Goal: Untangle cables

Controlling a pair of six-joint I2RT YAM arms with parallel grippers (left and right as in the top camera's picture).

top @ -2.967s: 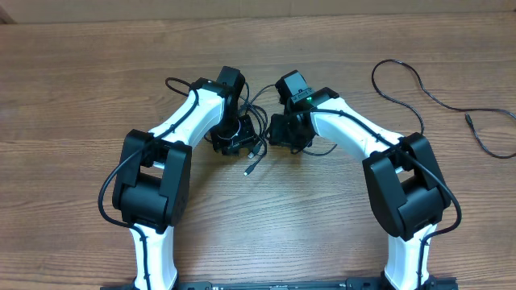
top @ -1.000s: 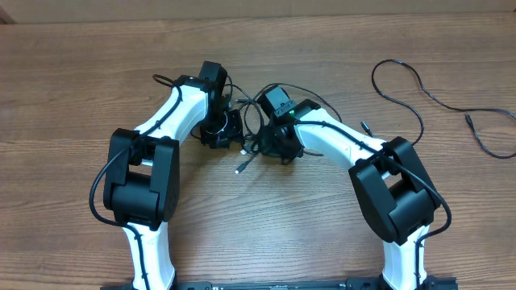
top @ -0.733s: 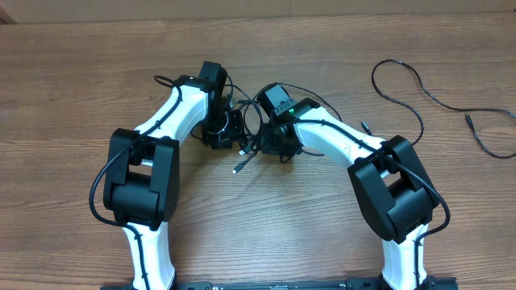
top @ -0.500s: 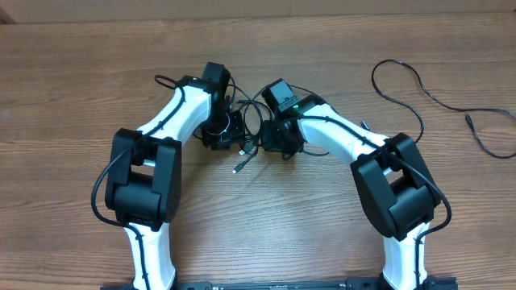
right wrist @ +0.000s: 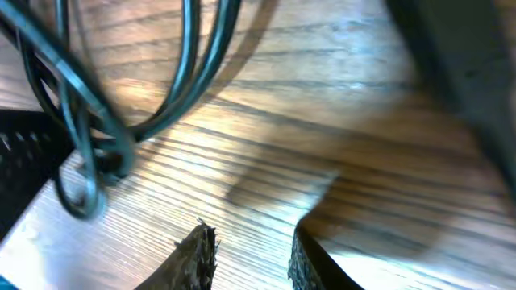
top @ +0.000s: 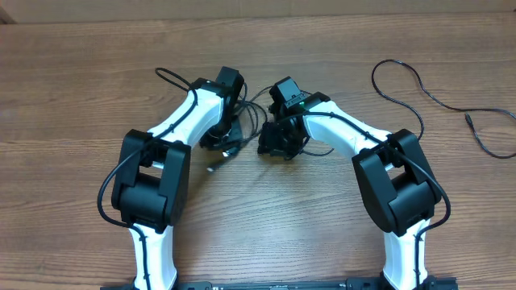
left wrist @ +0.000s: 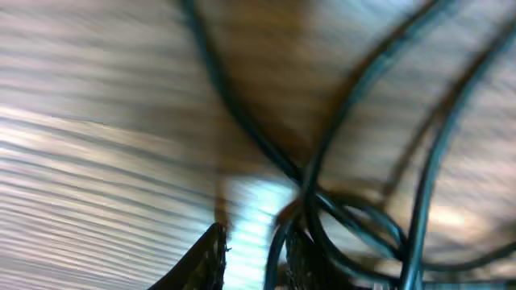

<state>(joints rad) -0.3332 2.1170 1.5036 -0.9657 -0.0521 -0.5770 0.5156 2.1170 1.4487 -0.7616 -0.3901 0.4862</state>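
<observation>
Since half a second back, we see both grippers' fingers shifted left in the overhead view. The left gripper (top: 189,113) has swung out toward its own side and the right gripper has eased slightly in toward the table's middle. The plug end (top: 216,167) of the cables (top: 256,117) has slid left along the table (top: 72,121). It was lying between the two grippers. It now sits on the wood on the base side of the left gripper (top: 221,138), slightly left of it. The loose cable (top: 419,89) at far right, well apart from both arms, hasn't moved.

The tangle sits mid-table, strung between the left gripper and the right gripper (top: 278,143).

Left wrist view is motion-blurred. Several strands cross in a knot (left wrist: 306,181) just ahead of the fingertips (left wrist: 211,251). The jaws stand a narrow gap apart and one strand drops into that gap, close against the right-hand finger. We can't tell from the blur whether it is actually pinched or just passing through.

Right wrist view is clearer. The fingertips (right wrist: 197,248) stand a narrow gap apart with bare wood showing between them, holding nothing. Cable loops hang at the upper left of that view, clear of the fingers, ending in a small ring resting on the wood.
</observation>
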